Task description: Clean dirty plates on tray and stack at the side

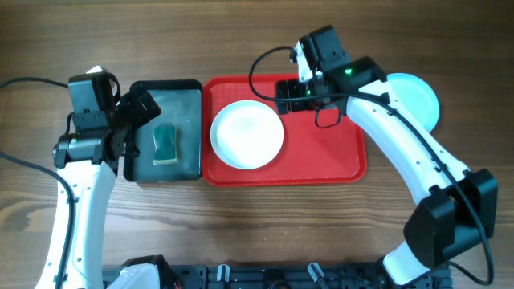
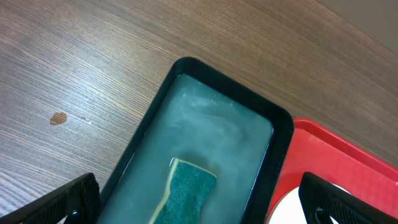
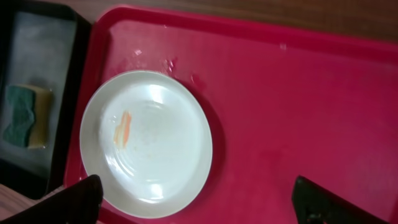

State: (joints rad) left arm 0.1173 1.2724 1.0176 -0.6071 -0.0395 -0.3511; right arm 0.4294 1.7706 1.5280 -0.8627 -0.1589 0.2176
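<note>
Plate (image 1: pixel 246 134) sits left on the tray (image 1: pixel 325 164), orange smear (image 3: pixel 124 127) up, right claw (image 3: pixel 199 202) spread empty over it, left claw (image 2: pixel 200 199) spread over the sponge (image 2: pixel 186 186): pinch it squarely, scrub that smear.

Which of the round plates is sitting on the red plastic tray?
The white round plate, on the left half of the red tray, bearing an orange smear. The pale turquoise plate lies off it, on the wooden table.
</note>
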